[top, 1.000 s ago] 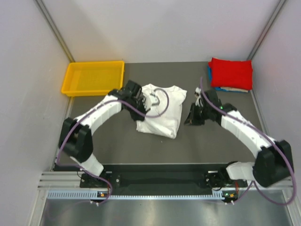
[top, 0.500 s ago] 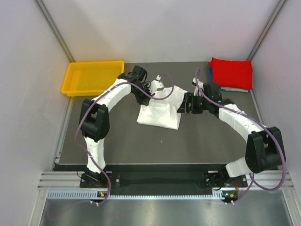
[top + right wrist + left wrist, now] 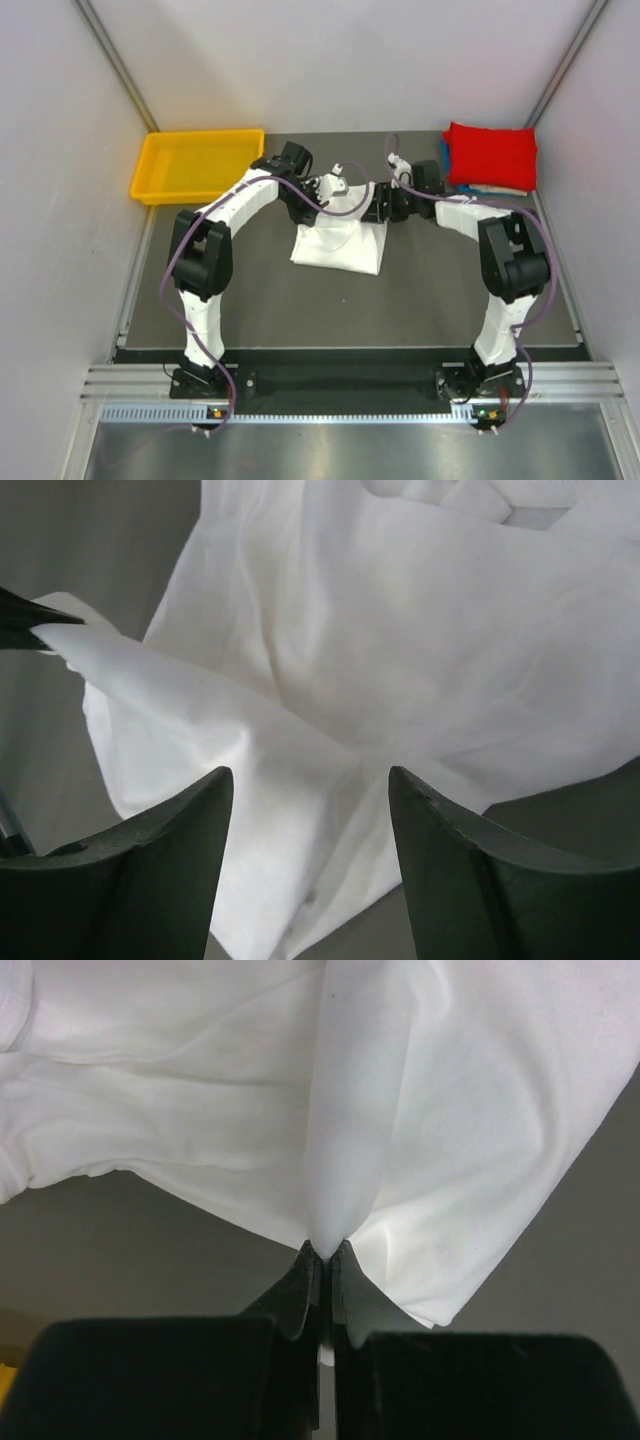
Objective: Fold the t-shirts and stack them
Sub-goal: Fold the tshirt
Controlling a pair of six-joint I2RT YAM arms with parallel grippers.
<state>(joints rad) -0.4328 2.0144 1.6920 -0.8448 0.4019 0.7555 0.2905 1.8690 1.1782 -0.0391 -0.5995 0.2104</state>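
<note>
A white t-shirt (image 3: 338, 238) lies partly folded in the middle of the dark table. My left gripper (image 3: 318, 192) sits at the shirt's far-left edge, shut on a pinch of its cloth (image 3: 335, 1200), which is pulled up into a ridge between the fingers (image 3: 300, 1280). At the shirt's far-right edge my right gripper (image 3: 380, 210) stands open, its fingers (image 3: 160, 870) spread over white cloth (image 3: 330, 740) without closing on it. A folded red t-shirt (image 3: 491, 155) tops a stack at the back right, with a blue one (image 3: 446, 160) showing beneath.
A yellow plastic tray (image 3: 198, 165) stands at the back left of the table. Grey walls enclose the table on three sides. Both arms arch inward from their bases at the near edge.
The right gripper has opened and moved left to the shirt's right edge. The left gripper has moved back and right with the cloth, and the shirt now shows narrower.
</note>
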